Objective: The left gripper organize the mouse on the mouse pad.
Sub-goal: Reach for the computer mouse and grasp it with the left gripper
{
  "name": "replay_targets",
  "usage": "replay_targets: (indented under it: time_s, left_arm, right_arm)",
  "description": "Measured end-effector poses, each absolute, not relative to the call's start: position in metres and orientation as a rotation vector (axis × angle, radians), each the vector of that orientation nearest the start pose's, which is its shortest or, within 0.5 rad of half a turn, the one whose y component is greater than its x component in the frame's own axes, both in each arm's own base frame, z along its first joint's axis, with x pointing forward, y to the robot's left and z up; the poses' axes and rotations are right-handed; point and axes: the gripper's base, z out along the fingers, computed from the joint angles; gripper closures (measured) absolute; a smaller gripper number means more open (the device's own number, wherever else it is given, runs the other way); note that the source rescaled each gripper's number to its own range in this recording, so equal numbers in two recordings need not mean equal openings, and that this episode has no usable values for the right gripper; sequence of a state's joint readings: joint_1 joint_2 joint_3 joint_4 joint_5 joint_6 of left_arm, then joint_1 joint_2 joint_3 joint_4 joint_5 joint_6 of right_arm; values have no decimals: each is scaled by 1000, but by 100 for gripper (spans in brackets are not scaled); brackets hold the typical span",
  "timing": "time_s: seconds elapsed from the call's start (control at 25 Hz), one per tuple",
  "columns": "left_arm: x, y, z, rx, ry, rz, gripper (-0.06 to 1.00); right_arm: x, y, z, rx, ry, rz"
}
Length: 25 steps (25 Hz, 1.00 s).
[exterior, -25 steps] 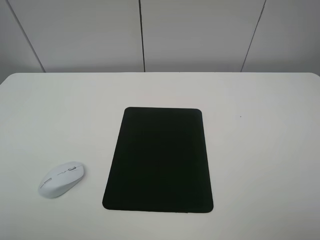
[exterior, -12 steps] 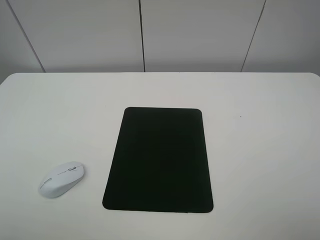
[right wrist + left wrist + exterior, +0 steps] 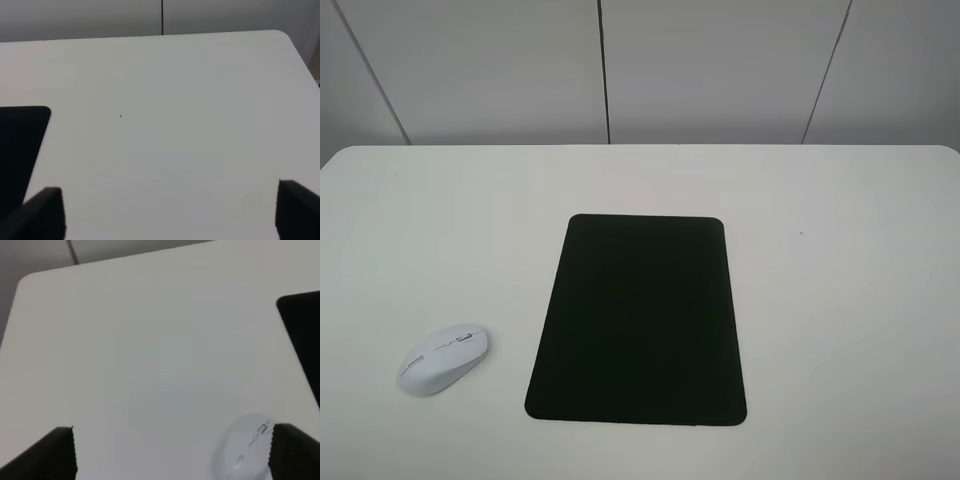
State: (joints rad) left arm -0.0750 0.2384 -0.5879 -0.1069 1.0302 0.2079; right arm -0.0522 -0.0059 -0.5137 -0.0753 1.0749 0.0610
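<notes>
A small white mouse [image 3: 443,358] lies on the white table at the front left, apart from the black mouse pad [image 3: 640,318], which lies flat in the middle. In the left wrist view the mouse [image 3: 245,451] sits beside one black finger [image 3: 292,452] of my left gripper [image 3: 172,452], whose jaws stand wide apart with nothing between them; a corner of the pad [image 3: 302,330] shows. My right gripper [image 3: 170,215] is open over bare table, with an edge of the pad [image 3: 20,145] in its view. Neither gripper appears in the exterior high view.
The white table [image 3: 840,300] ends at a grey panelled wall [image 3: 720,70] behind. A tiny dark speck [image 3: 801,234] marks the tabletop right of the pad.
</notes>
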Motion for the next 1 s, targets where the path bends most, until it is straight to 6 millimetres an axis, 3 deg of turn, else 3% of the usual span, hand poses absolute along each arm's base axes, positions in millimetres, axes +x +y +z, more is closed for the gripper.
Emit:
replay_targets:
  time_s: [0.08, 0.2, 0.36, 0.56, 0.72, 1.0]
  left_arm:
    - [43, -14, 309, 406, 2161, -64, -6]
    - [70, -21, 302, 516, 2285, -84, -6]
    - [111, -33, 284, 645, 2422, -97, -6]
    - [153, -54, 249, 845, 2584, -126, -6]
    - [171, -71, 219, 1040, 2653, -138, -6]
    - [181, -98, 185, 1272, 2679, -162, -6]
  right_arm:
    - [-8, -6, 280, 120, 2034, -85]
    - [-8, -6, 280, 120, 2034, -85]
    - [-8, -6, 280, 120, 2034, -85]
    - [-8, -6, 280, 120, 2034, -85]
    - [-8, -6, 280, 120, 2034, -85]
    - [-8, -6, 280, 120, 2034, -85]
